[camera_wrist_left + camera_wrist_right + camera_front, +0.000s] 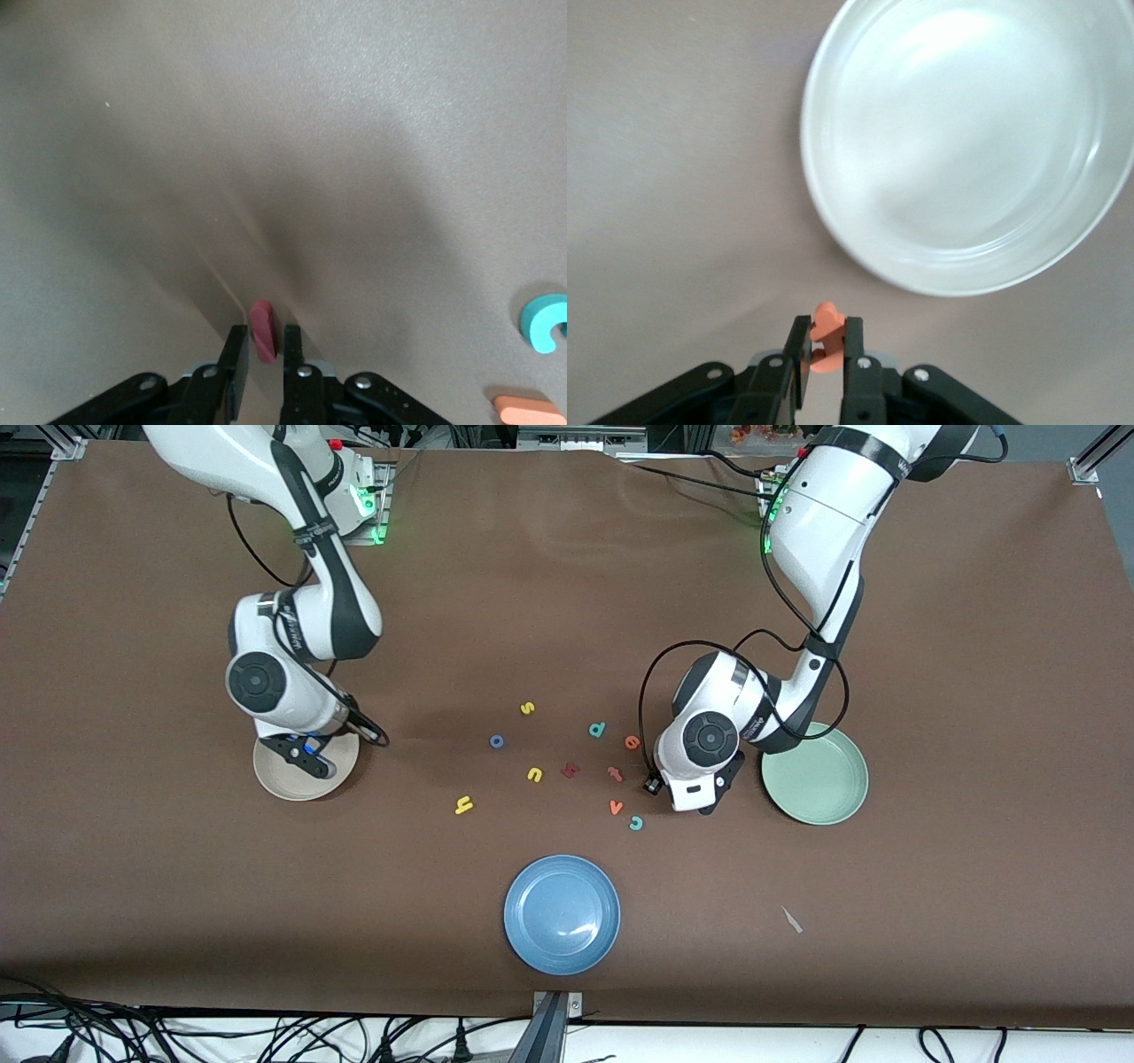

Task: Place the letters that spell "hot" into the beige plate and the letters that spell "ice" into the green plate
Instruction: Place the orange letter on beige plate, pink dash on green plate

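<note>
My left gripper (700, 802) (265, 329) is low over the table beside the green plate (815, 779). Its fingers stand open closely either side of the dark red "i" (262, 329), with narrow gaps. My right gripper (306, 757) (827, 323) hangs at the rim of the beige plate (275, 784) (966, 150), shut on an orange cross-shaped letter (826, 329) that looks like the "t". On the table lie the yellow "h" (463, 805), blue "o" (496, 741), orange "e" (632, 741) and teal "c" (635, 823) (542, 323).
A blue plate (562, 914) sits nearest the front camera. Other loose letters lie mid-table: yellow "s" (527, 708), yellow "u" (534, 774), teal "d" (598, 730), a chunky dark red letter (570, 770), a reddish letter (614, 773), orange "v" (616, 807).
</note>
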